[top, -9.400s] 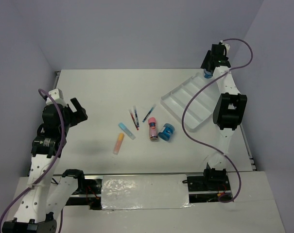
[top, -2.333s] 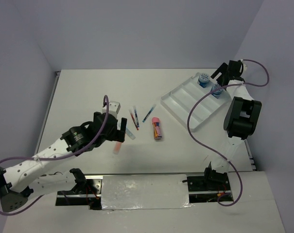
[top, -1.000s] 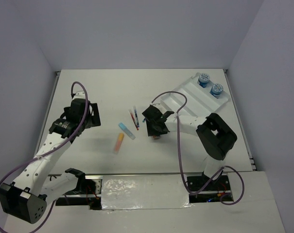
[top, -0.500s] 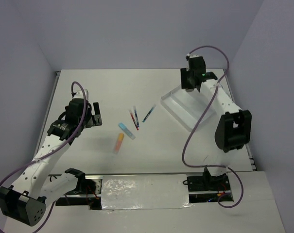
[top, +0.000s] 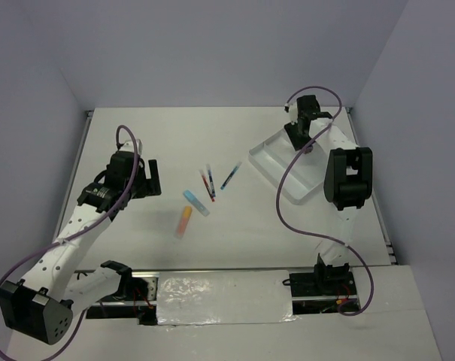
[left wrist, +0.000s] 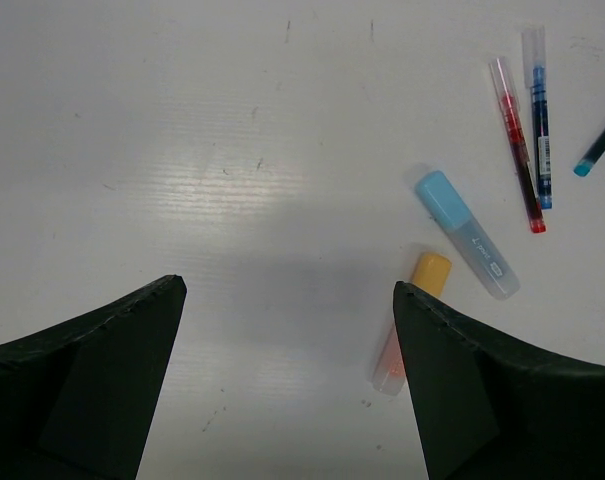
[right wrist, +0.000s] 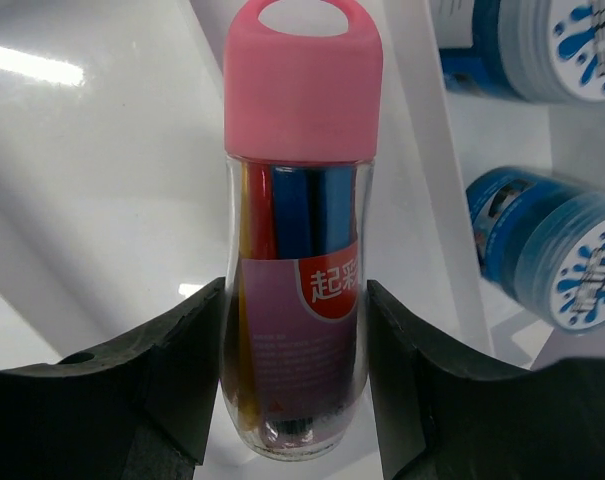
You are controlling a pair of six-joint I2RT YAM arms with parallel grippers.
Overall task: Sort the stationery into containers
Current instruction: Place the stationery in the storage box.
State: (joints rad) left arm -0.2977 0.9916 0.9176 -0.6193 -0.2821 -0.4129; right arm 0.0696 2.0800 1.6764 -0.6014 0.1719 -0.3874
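The tube (right wrist: 302,180) is a clear, rounded cylinder with a smooth matte pink cap that has a loop at the top. Coloured sticks are packed inside it, and a red and purple label wraps its lower half. The right end effector (right wrist: 294,300) has it pinched, one dark curved finger on each side of the body. It sits over the glossy white plastic tray (right wrist: 102,180), above a long compartment; I cannot tell whether its base touches the floor. Across a raised divider to the right are two blue round jars (right wrist: 542,260) with pale splash-patterned lids.

On the matte white bench (left wrist: 232,120) the rest lies loose. There is a stubby light-blue bar (left wrist: 467,235) with a frosted body, and an orange bar (left wrist: 410,320) just beside its lower end. Further off, a thin red pen (left wrist: 517,140) and a blue pen (left wrist: 538,120) lie side by side, and a dark pen with a teal tip (left wrist: 599,150) lies apart.

The right arm (top: 346,177) is stretched out long to the tray's far end. The left arm (top: 69,233) is bent over the bench's left side. The left end effector (left wrist: 287,300) is spread wide and holds nothing, with the loose items off to its right.
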